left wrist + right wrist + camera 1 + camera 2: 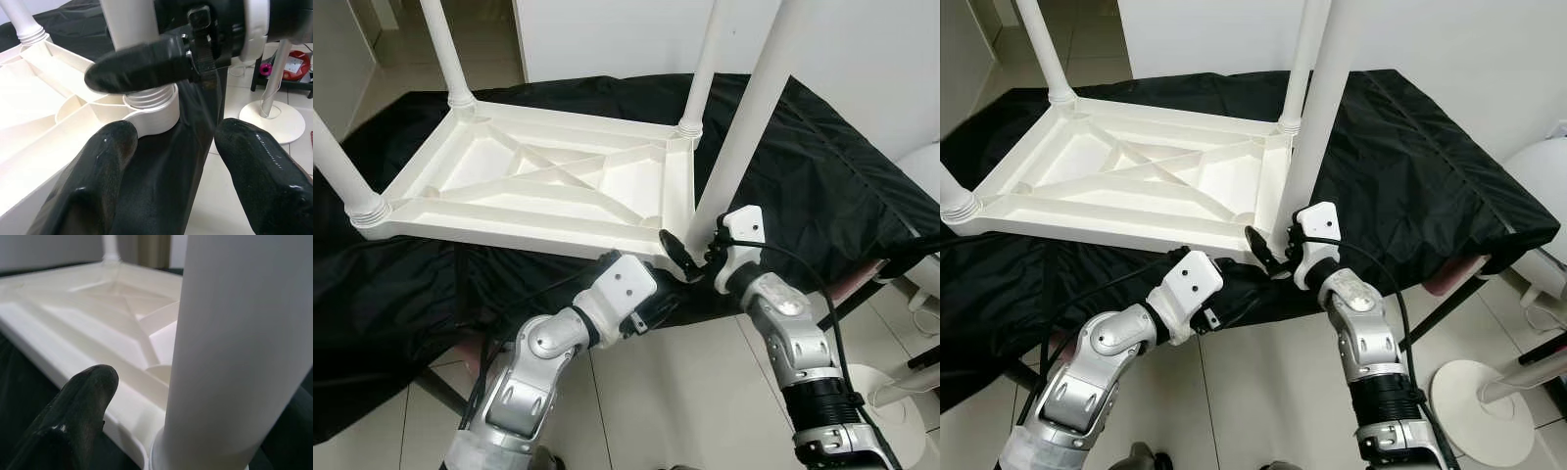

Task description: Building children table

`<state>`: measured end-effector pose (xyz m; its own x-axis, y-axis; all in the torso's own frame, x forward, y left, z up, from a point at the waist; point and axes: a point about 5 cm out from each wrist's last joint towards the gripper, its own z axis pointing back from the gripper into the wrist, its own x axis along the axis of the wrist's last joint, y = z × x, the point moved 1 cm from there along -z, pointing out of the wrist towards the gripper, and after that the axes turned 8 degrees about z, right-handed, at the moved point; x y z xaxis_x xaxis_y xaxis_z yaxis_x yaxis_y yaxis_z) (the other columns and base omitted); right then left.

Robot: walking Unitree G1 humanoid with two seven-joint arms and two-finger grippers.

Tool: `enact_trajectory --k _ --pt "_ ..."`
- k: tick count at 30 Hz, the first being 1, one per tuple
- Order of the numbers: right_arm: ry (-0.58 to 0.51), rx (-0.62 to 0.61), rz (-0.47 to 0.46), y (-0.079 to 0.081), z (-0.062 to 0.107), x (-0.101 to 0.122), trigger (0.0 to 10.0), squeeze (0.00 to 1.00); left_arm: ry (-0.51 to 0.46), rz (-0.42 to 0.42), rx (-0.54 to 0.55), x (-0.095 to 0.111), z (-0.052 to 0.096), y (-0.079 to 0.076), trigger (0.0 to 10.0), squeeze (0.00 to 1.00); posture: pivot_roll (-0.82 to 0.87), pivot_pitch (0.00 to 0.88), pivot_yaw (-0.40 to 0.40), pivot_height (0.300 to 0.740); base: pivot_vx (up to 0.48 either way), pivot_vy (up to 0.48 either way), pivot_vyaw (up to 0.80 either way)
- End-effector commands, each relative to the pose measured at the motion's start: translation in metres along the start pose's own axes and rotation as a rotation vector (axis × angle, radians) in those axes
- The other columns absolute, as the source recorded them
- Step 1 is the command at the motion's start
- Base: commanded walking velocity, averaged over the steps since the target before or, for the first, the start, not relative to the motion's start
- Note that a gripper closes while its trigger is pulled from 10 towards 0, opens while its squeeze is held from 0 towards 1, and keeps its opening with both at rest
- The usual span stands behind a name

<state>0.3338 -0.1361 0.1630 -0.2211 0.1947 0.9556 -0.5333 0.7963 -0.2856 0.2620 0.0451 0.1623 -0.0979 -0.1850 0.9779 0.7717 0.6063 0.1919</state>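
Observation:
A white plastic children's table (548, 176) lies upside down on a black cloth (822, 166), with several white legs standing up from its corners. The near right leg (754, 108) sits in its threaded collar (151, 100). My right gripper (690, 250) straddles this leg just above the collar. One of its fingers (83, 401) lies beside the leg with a gap showing; the other is hidden behind the leg. Just below that corner at the cloth's edge, my left gripper (171, 142) is open and holds nothing.
The cloth-covered surface ends just in front of me, with tiled floor below. A white round stand base (1479, 397) and its pole are on the floor at the right. A white rounded object (925, 166) stands further right. A white wall is behind.

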Motion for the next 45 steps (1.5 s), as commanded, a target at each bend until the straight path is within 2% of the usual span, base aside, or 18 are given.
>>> enact_trajectory --k 1,3,9,12,13,15,16,17,18,26,27,31,36,39,45 --pt "0.006 0.076 0.012 0.001 -0.003 -0.002 10.0 0.00 0.000 0.004 0.065 -0.001 0.000 0.004 10.0 0.00 -0.06 0.058 -0.014 0.740 0.000 0.000 0.00" --pt "0.038 0.148 0.049 -0.003 -0.008 -0.007 10.0 0.00 -0.001 0.000 0.070 0.000 0.001 0.006 10.0 0.00 -0.05 0.059 -0.012 0.740 0.000 0.000 0.00" --pt "0.057 0.175 0.099 -0.010 -0.016 -0.011 10.0 0.00 -0.003 -0.004 0.081 0.002 0.001 0.009 10.0 0.00 -0.04 0.060 -0.011 0.740 0.000 0.000 0.00" --pt "0.059 0.182 0.096 -0.010 -0.016 -0.012 10.0 0.00 -0.003 -0.004 0.082 0.001 0.001 0.010 10.0 0.00 -0.04 0.062 -0.009 0.740 0.000 0.000 0.00" --pt "0.067 0.189 0.098 -0.010 -0.017 -0.014 3.6 0.00 0.002 -0.004 0.086 0.000 0.001 0.010 10.0 0.00 -0.04 0.064 -0.008 0.740 0.000 0.000 0.00" --pt "0.073 0.193 0.099 -0.010 -0.017 -0.015 3.6 0.00 0.005 -0.003 0.088 -0.001 0.001 0.010 10.0 0.00 -0.04 0.064 -0.008 0.740 0.000 0.000 0.00" --pt "0.074 0.199 0.099 -0.010 -0.018 -0.017 1.4 0.00 0.006 -0.003 0.090 -0.002 0.001 0.010 10.0 0.00 -0.04 0.068 -0.007 0.740 0.000 0.000 0.00" --pt "0.074 0.202 0.099 -0.011 -0.018 -0.017 1.4 0.00 0.007 -0.002 0.092 -0.002 0.001 0.011 10.0 0.00 -0.04 0.068 -0.007 0.740 0.000 0.000 0.00" --pt "0.073 0.203 0.095 -0.011 -0.018 -0.017 0.0 0.00 0.006 -0.002 0.094 -0.002 0.001 0.011 10.0 0.00 -0.04 0.071 -0.007 0.740 0.000 0.000 0.00" --pt "0.067 0.183 0.063 -0.015 -0.017 -0.022 0.0 0.00 0.002 0.002 0.102 -0.001 0.001 0.012 10.0 0.00 -0.05 0.078 -0.003 0.740 0.000 0.000 0.00" --pt "0.066 0.173 0.059 -0.016 -0.017 -0.022 10.0 0.00 0.001 0.001 0.102 -0.001 0.000 0.012 10.0 0.00 -0.05 0.078 -0.003 0.740 0.000 0.000 0.00" --pt "0.058 0.154 0.024 -0.014 -0.016 -0.021 10.0 0.00 -0.002 -0.005 0.112 0.000 -0.001 0.015 10.0 0.00 -0.04 0.080 -0.008 0.740 0.000 0.000 0.00" --pt "0.084 0.031 0.030 -0.013 -0.014 -0.023 10.0 0.00 -0.009 0.052 0.183 0.000 -0.002 0.026 10.0 0.00 -0.06 0.088 -0.013 0.740 0.000 0.000 0.00" --pt "0.097 -0.044 0.029 -0.009 -0.013 -0.025 10.0 0.00 -0.009 0.071 0.185 -0.002 -0.004 0.024 10.0 0.00 -0.06 0.088 -0.012 0.740 0.000 0.000 0.00" --pt "0.083 -0.094 -0.001 0.003 -0.012 -0.022 10.0 0.00 0.000 0.069 0.175 -0.005 -0.004 0.021 10.0 0.00 -0.06 0.089 -0.009 0.740 0.000 0.000 0.00"
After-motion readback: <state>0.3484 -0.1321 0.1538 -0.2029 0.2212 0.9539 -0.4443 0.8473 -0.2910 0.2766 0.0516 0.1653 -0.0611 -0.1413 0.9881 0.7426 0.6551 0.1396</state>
